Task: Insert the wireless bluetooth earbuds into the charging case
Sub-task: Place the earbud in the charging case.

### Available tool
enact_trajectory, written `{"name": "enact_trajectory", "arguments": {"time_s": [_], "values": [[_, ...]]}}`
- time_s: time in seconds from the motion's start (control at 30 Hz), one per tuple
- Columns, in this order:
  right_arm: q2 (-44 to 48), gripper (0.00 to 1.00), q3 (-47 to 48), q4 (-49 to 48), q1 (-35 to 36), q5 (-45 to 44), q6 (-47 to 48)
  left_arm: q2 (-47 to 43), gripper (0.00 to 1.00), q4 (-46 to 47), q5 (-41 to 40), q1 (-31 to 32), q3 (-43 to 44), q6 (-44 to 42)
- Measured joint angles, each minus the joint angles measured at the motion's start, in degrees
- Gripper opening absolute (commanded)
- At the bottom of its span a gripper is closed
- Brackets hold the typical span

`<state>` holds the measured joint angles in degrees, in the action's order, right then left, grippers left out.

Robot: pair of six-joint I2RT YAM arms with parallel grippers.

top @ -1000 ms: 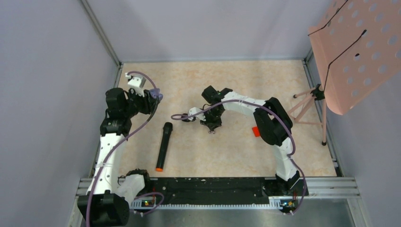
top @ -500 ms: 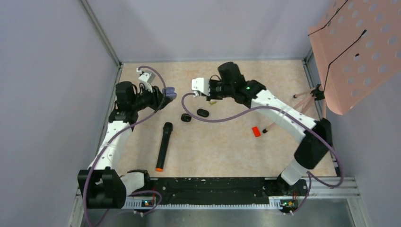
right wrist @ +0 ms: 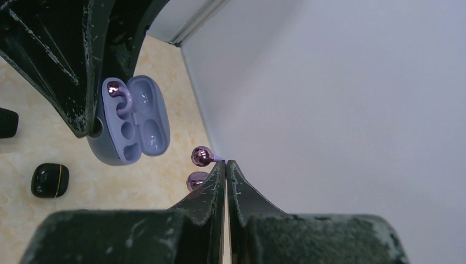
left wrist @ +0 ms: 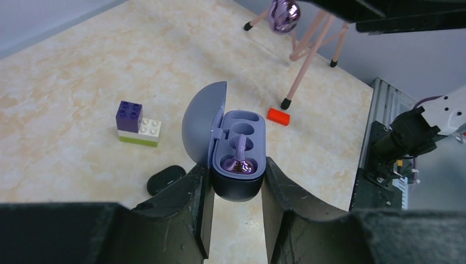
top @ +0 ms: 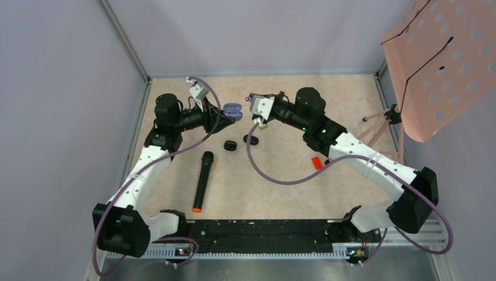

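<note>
The charging case [left wrist: 237, 165] is pale purple with a dark underside, and its lid stands open. My left gripper [left wrist: 236, 184] is shut on its lower body and holds it above the table. One shiny purple earbud [left wrist: 239, 164] sits in the near socket; the other socket is bare. My right gripper [right wrist: 225, 163] is shut on a second shiny purple earbud [right wrist: 200, 157], which sticks out at the fingertips. That earbud hangs a short way right of the case [right wrist: 129, 118]. From above, the case [top: 233, 109] and the right gripper [top: 250, 100] are close together at the back middle.
Two small black cases [top: 231, 145] [top: 251, 139] lie on the table below the grippers. A black microphone [top: 202, 180] lies left of centre, a red block [top: 316, 162] to the right. A small stacked toy brick [left wrist: 138, 124] stands nearby. A pink music stand [top: 444, 58] fills the back right.
My left arm has carried the case right and toward the back middle. The right arm has risen from the table's middle, swung back, and now reaches left toward the case.
</note>
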<state>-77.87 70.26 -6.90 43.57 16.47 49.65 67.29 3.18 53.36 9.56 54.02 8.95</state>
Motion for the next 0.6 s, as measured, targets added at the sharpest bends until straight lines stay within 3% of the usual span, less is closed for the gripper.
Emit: {"name": "enact_trajectory", "arguments": {"time_s": [0.6], "values": [[-0.3,0.00,-3.3,-8.8,5.0,0.1,2.8,0.0,0.00,5.6,1.8,2.0,3.2,8.0]]}}
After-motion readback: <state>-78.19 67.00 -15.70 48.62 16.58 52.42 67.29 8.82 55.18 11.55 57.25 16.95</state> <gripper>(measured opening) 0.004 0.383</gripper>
